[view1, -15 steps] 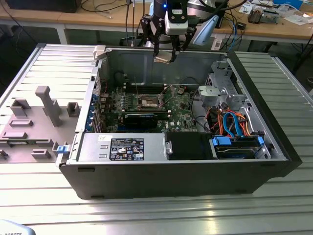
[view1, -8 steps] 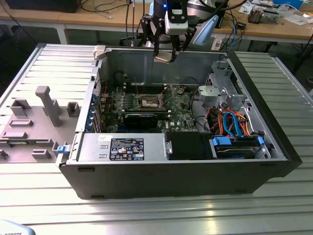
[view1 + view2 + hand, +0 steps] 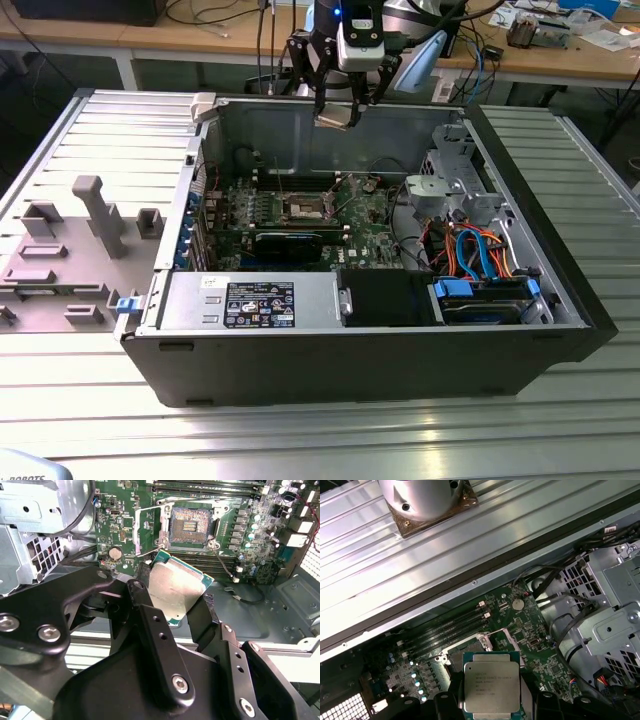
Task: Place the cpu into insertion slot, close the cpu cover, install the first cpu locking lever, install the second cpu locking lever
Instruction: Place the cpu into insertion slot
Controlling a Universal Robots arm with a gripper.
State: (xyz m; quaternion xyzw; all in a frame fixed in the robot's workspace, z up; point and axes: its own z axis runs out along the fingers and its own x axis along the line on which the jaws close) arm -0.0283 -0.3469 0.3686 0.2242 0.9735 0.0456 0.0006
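In the exterior view my gripper (image 3: 335, 116) hangs above the open computer case, over its back wall, shut on the cpu (image 3: 336, 119). The second wrist view shows the cpu (image 3: 175, 587) as a silver-topped square with a green edge, pinched between two black fingers (image 3: 142, 575). It also sits between the fingers in the first wrist view (image 3: 491, 687). Below lies the insertion slot (image 3: 190, 526) (image 3: 303, 208), its brownish pin field uncovered. Beside the slot, the cpu cover (image 3: 137, 532) is swung open as a thin silver frame. A wire locking lever (image 3: 220, 562) sticks out beside the slot.
A long black card (image 3: 290, 243) sits in front of the slot. A silver drive cage (image 3: 455, 185) and orange and blue cables (image 3: 480, 250) fill the case's right side in the exterior view. The power supply (image 3: 260, 300) lies along the front. Grey fixtures (image 3: 90, 215) stand on the table at the left.
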